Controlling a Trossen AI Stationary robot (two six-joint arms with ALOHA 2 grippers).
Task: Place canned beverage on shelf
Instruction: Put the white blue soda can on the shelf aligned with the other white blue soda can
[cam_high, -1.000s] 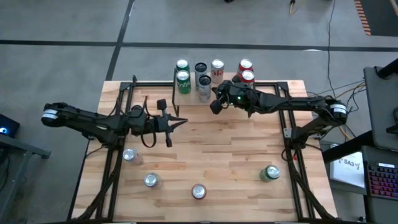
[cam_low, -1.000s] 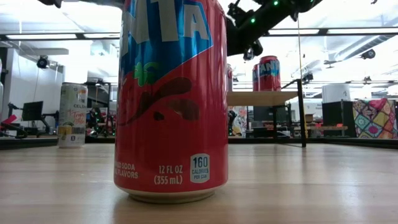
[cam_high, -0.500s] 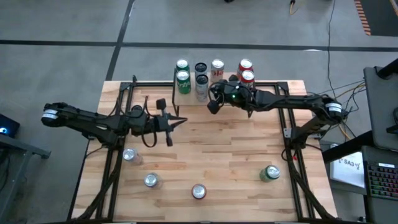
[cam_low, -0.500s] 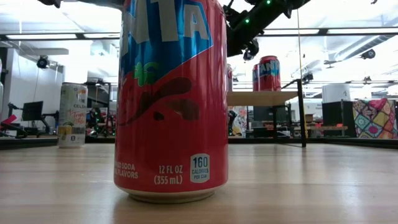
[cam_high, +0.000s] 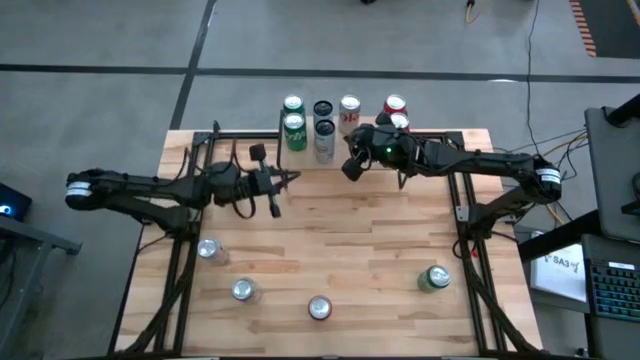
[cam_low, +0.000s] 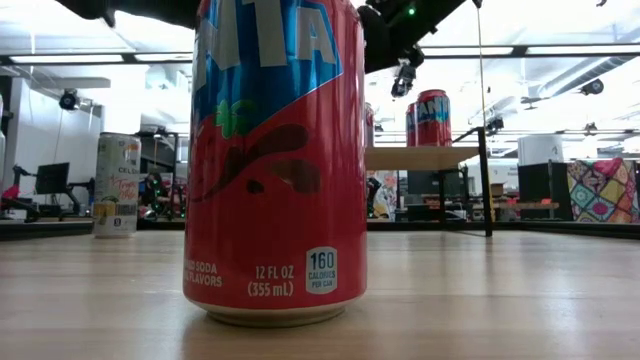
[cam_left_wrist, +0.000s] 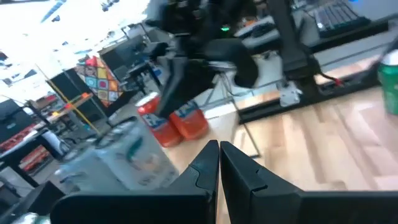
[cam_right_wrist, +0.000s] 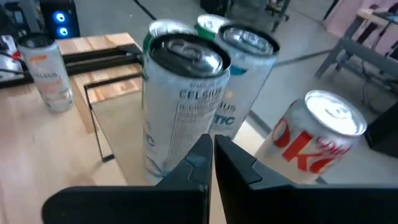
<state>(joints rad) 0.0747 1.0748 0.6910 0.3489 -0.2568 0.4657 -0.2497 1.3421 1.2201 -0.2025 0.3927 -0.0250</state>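
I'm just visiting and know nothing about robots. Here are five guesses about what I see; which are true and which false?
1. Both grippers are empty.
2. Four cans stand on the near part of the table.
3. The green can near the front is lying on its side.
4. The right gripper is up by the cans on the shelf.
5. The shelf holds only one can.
1. True: the left gripper and the right gripper are both shut on nothing.
2. True: three silver-topped cans and a green can.
3. False: it stands upright.
4. True: it hangs beside the cans on the shelf.
5. False: several cans stand there.
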